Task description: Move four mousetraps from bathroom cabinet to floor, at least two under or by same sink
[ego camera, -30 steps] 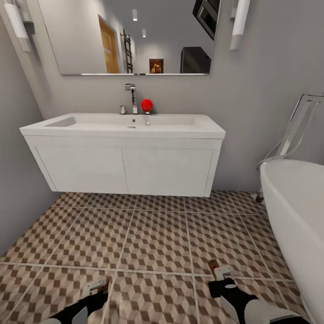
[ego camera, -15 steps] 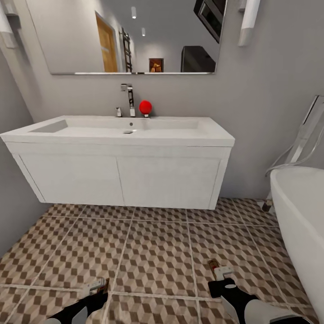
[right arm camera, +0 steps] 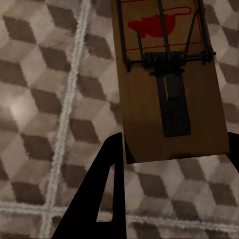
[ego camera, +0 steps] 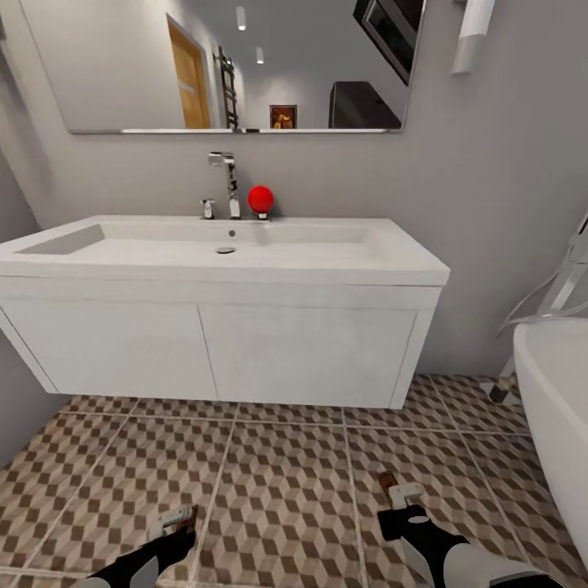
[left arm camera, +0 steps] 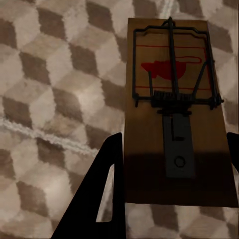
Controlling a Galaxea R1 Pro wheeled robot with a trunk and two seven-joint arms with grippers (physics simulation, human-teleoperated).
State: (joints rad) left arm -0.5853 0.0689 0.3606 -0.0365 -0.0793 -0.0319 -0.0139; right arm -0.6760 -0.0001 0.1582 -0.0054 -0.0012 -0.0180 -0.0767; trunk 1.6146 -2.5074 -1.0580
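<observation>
- carrying one mousetrap apiece, the robot faces the bathroom sink [ego camera: 220, 269]: the left-hand mousetrap [left arm camera: 174, 114] sits clamped by its near end between the dark fingers of the left tool [left arm camera: 169, 191], its spring bar and red bait mark facing the wrist camera.
- the right-hand mousetrap [right arm camera: 167, 84] is gripped the same way by the right tool [right arm camera: 172, 154], board flat, wire frame uppermost, held out over a grout line.
- both boards hang above the bathroom floor [ego camera: 278, 482] rather than lying on it; held by the end and level, they look ready to be set down flat without tipping, in my judgement.
- from the head camera the left tool [ego camera: 175, 523] and right tool [ego camera: 400, 498] sit low in front of the basin's flat white front, a brown edge of board just showing past the right one.
- the sink's underside stands open above the tiles, so the likely aim is to place this pair under or right beside it.
- a chrome tap [ego camera: 229, 184] and a red ball [ego camera: 260, 198] stand on the basin's back ledge; a white bathtub [ego camera: 559, 408] edges in at the right.
</observation>
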